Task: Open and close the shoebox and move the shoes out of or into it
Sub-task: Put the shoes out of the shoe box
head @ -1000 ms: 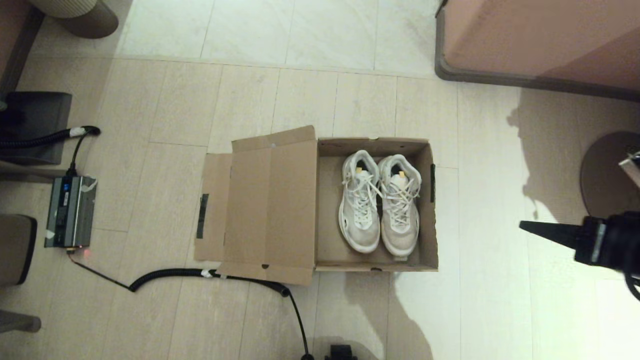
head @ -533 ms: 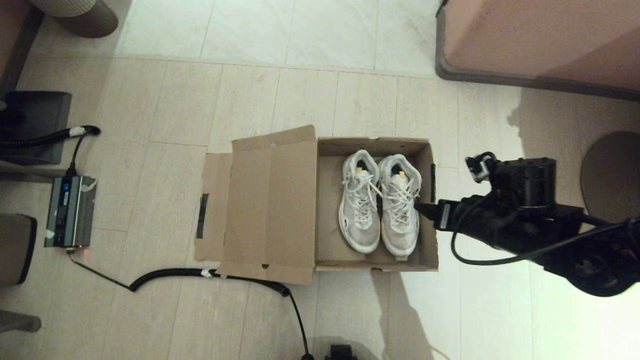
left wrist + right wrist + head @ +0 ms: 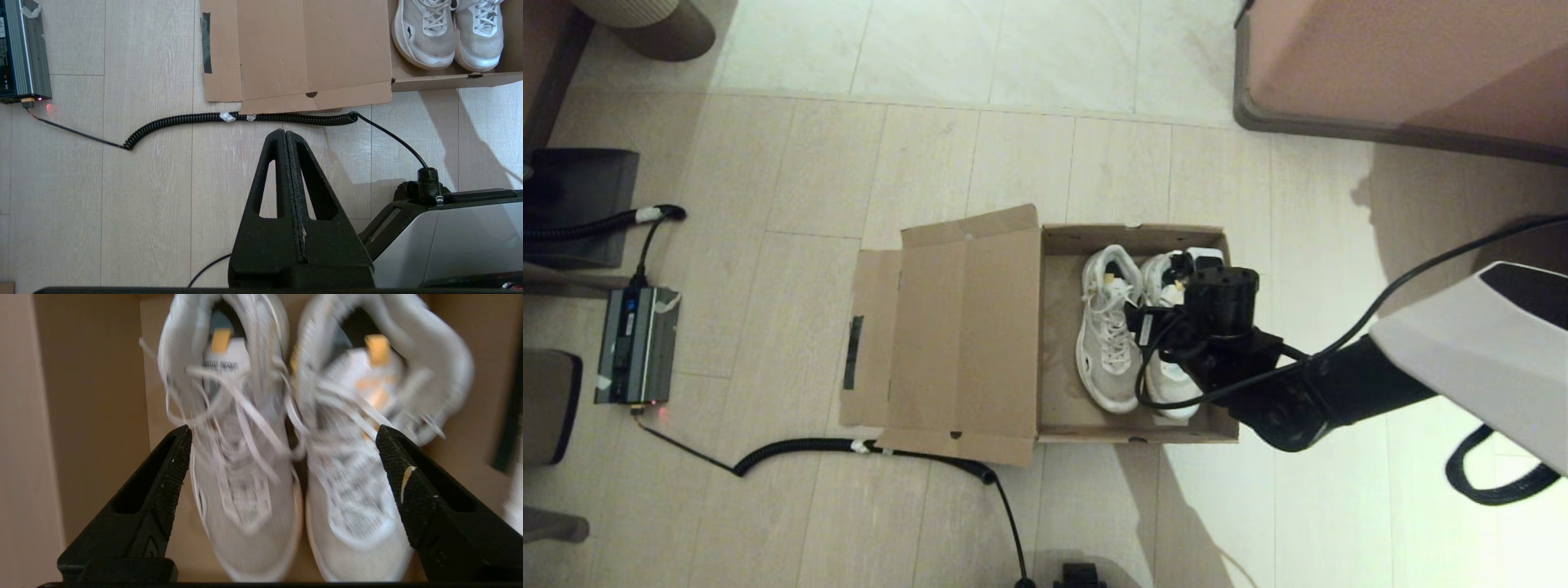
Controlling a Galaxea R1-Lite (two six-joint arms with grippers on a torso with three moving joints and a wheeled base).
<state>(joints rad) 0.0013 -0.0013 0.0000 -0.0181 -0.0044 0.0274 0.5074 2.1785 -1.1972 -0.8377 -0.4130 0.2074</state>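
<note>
Your right arm had swung in from the floor at the shoebox's right side within the last second: a second ago only its tip showed at the view's edge, half a second ago it stood at the right wall, and at this moment the right gripper (image 3: 282, 437) hung over the open shoebox (image 3: 1058, 327), above the pair of white sneakers (image 3: 1109, 343). This suggests the step in hand was taking the shoes out, with the reach nearly complete and no grasp yet made. In the right wrist view you could see the gripper's fingers (image 3: 171, 465) spread wide, one near the outer flank of each sneaker, with the pair lying side by side between them, apparently not yet touched. The forearm crossed the box's right wall at a slant, with the wrist angled down toward the laces and covering much of the right-hand sneaker in the head view. The shoebox stood on the tiled floor (image 3: 931, 147), its hinged lid (image 3: 956, 343) folded flat out to the left, so the opening was already done. Your left gripper (image 3: 286, 134) was parked well above the floor nearer the robot, its fingers pressed together, near a coiled black cable (image 3: 245, 117) lying along the lid's edge.
</note>
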